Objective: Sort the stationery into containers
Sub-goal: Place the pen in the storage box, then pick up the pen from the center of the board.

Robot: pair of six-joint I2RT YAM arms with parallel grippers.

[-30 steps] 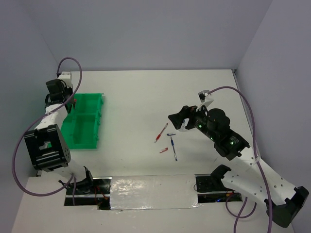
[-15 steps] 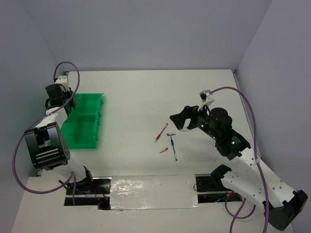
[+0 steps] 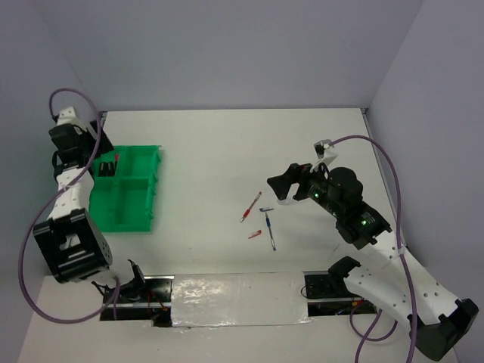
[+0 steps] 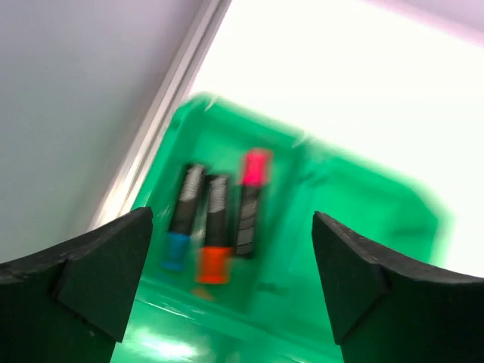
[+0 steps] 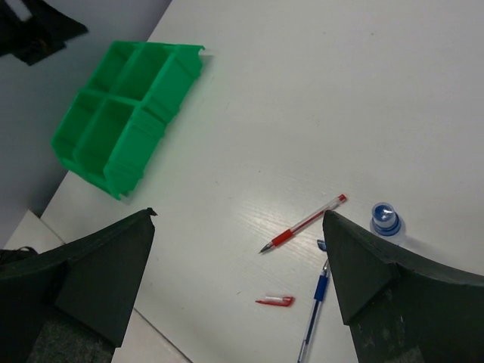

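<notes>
The counter [image 3: 227,144] was white and bare-looking, closed in by pale grey walls. My left fingers [image 4: 355,280] stood wide apart above the far-left compartment of the green tray [image 4: 370,219] and had hold of nothing. My right fingers [image 3: 281,185] were spread fully as well, also empty, and hung over the middle of the counter, well apart from the tray.

I judged the pens to be the step in hand. To do it well, I believed the right wrist should turn so that the fingers close across the red pen [image 5: 302,223], not along it, and take it near its middle. They should come down until the tips almost meet the counter, because the shaft was thin and lay flat. The little bottle [image 5: 386,219] stood upright near the pen's rear end and could fall easily, so I would keep away from it. The left arm should rise straight up, so as not to catch the tray wall.

The red pen lay on a diagonal, its writing tip toward my left. The blue pen [image 5: 316,302] lay just beside it, its axis turned more toward my base, near a small red cap [image 5: 276,301]. In the tray, the blue highlighter [image 4: 184,212], the orange highlighter [image 4: 217,219] and the pink highlighter [image 4: 249,212] lay side by side with nearly parallel axes. The blue and orange ends pointed one way and the pink end the opposite way. That picture was blurred, so I could not tell if they touched.
</notes>
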